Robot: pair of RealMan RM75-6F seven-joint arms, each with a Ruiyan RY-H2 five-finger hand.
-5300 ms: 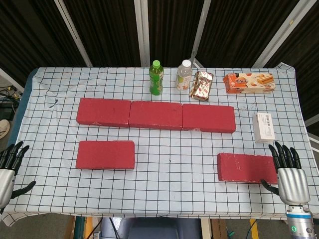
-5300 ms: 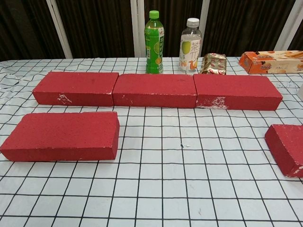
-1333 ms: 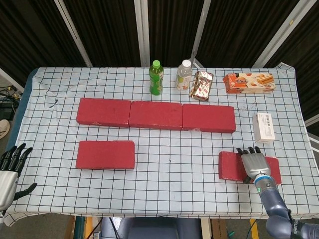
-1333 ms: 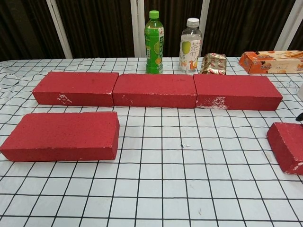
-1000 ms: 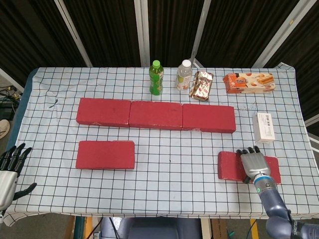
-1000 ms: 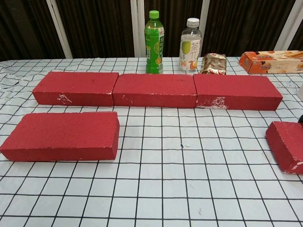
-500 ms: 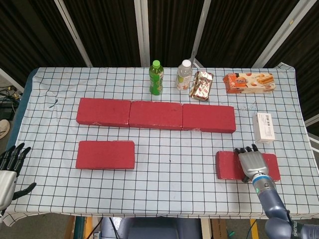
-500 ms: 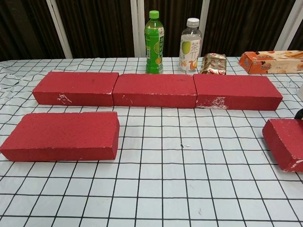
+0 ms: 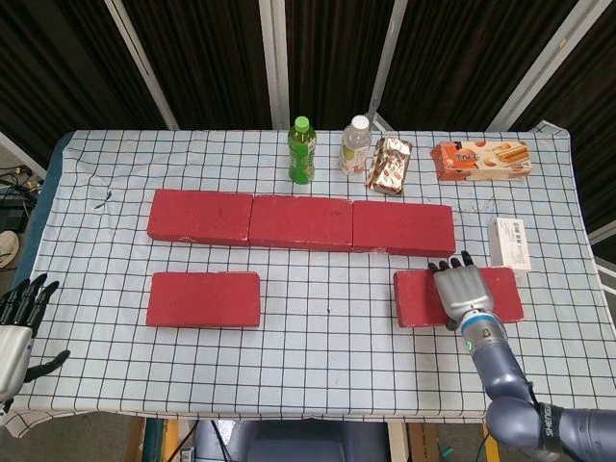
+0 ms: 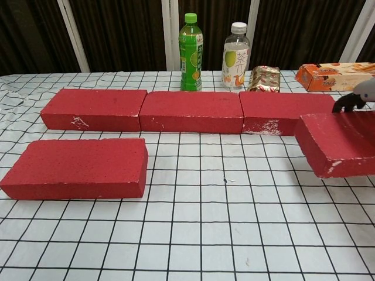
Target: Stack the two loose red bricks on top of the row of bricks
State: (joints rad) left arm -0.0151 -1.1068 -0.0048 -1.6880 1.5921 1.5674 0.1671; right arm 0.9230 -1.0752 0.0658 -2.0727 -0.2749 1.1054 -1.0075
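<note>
Three red bricks form a row point(image 9: 301, 222) point(image 10: 190, 109) across the table's middle. One loose red brick point(image 9: 203, 299) point(image 10: 76, 168) lies flat in front of the row's left end. My right hand point(image 9: 460, 290) point(image 10: 354, 96) grips the other loose red brick point(image 9: 414, 296) point(image 10: 337, 143) from above, holding it off the cloth just in front of the row's right end. In the chest view this brick overlaps the row's right brick. My left hand point(image 9: 17, 332) hangs off the table's near left corner, fingers spread, holding nothing.
Behind the row stand a green bottle point(image 9: 302, 151) point(image 10: 191, 52), a water bottle point(image 9: 355, 146) point(image 10: 235, 55), a foil snack pack point(image 9: 392, 165) point(image 10: 265, 79) and an orange biscuit box point(image 9: 481, 160) point(image 10: 334, 76). A white box point(image 9: 510, 243) lies at the right edge.
My right hand came onto the right loose brick, gripped it, raised it and carried it left and toward the row. The left hand stayed put.
</note>
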